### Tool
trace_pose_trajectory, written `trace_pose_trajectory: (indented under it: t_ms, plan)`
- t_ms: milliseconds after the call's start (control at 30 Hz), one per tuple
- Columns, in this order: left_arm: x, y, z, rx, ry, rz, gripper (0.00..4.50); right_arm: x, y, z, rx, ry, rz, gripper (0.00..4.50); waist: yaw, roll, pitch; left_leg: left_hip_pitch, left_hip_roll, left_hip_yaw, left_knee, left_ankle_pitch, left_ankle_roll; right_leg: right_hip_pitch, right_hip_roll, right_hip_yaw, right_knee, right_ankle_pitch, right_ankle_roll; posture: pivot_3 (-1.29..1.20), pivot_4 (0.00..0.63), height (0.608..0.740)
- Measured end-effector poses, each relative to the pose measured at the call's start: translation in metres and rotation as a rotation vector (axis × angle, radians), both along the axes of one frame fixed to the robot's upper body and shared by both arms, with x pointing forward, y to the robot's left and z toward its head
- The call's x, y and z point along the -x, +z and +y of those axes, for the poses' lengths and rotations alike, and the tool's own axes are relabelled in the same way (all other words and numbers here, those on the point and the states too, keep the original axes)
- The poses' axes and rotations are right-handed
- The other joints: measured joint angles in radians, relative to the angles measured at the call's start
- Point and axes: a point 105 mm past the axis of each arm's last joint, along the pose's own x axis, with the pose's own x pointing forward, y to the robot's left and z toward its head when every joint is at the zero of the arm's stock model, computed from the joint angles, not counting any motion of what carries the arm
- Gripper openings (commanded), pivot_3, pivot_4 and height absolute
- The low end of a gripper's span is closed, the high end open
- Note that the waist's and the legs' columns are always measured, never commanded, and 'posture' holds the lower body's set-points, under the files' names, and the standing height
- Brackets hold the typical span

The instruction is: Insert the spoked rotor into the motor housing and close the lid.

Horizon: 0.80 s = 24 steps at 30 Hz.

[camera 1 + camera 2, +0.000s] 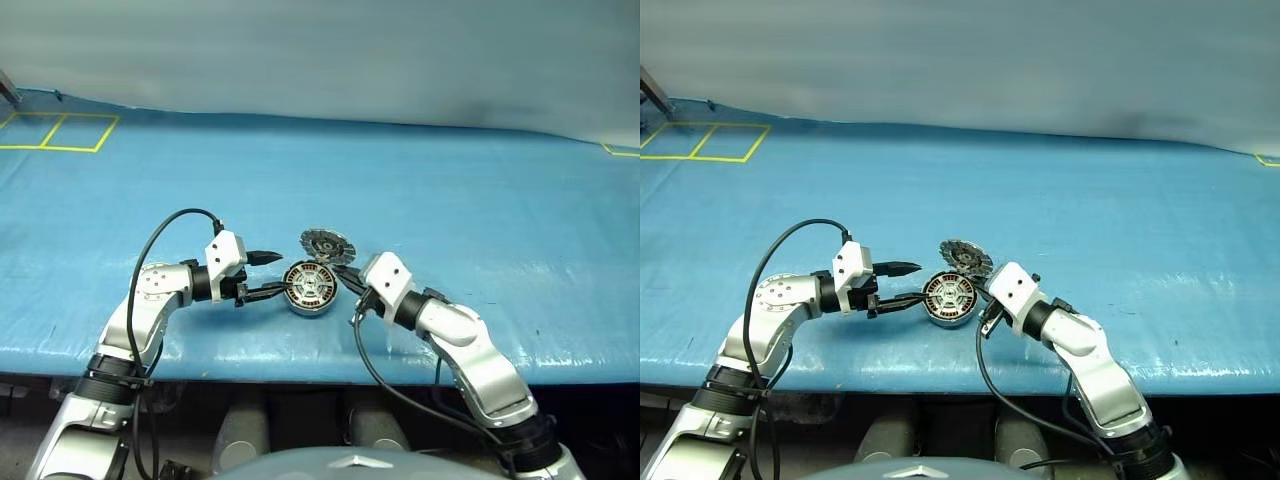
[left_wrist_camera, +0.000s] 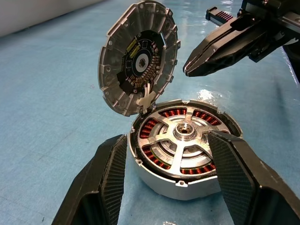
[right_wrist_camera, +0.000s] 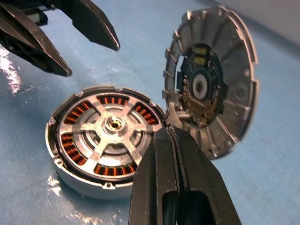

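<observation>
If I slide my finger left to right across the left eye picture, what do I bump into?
left gripper → motor housing with the spoked rotor inside → right gripper

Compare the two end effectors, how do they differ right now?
The left end effector stands open, its fingers beside the squat round silver-grey motor housing; the right end effector is shut. The left points at the housing, the right points at its hinge by the raised lid. Both have black fingers.

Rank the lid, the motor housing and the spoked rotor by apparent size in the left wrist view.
1. Motor housing and lid: near equal; the lid stands tilted open, so no ranking.
2. Spoked rotor: smallest, seated inside the housing's rim.
</observation>
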Motion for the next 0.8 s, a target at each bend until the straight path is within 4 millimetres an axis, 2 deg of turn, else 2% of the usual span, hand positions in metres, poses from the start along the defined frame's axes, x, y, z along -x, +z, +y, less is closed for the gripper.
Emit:
trace_pose_trajectory:
  t_ms: [333, 533, 667, 800]
  plan:
    - [0.005, -0.005, -0.003, 0.009, -0.065, 0.003, 2.97, -0.003, -0.012, -0.025, 0.073, -0.104, 0.045, 0.0, -0.001, 0.0, 0.0, 0.0, 0.0, 0.0, 0.0, 0.0, 0.0, 0.0, 0.0, 0.0, 0.0, 0.0, 0.0, 0.0, 0.15, 0.74]
    - [0.009, -0.012, -0.008, 0.064, -0.083, -0.028, 2.97, -0.026, -0.027, -0.043, 0.133, -0.238, 0.051, 0.0, -0.002, 0.0, 0.0, 0.0, 0.0, 0.001, -0.001, 0.0, 0.0, -0.001, 0.0, 0.0, 0.0, 0.0, 0.0, 0.0, 0.15, 0.74]
    - [0.013, -0.02, -0.009, 0.095, -0.09, -0.02, 2.97, -0.043, -0.022, -0.042, 0.135, -0.276, 0.021, 0.0, -0.004, 0.0, 0.0, 0.0, 0.0, 0.001, -0.001, 0.0, 0.0, -0.001, 0.0, 0.0, 0.0, 0.0, 0.0, 0.0, 0.15, 0.74]
    - [0.018, -0.025, -0.006, 0.108, -0.1, -0.003, 2.97, -0.052, -0.013, -0.03, 0.083, -0.248, 0.012, 0.0, -0.004, 0.0, 0.0, 0.0, 0.0, 0.001, -0.002, 0.0, 0.0, -0.001, 0.0, 0.0, -0.001, 0.0, -0.001, 0.0, 0.15, 0.74]
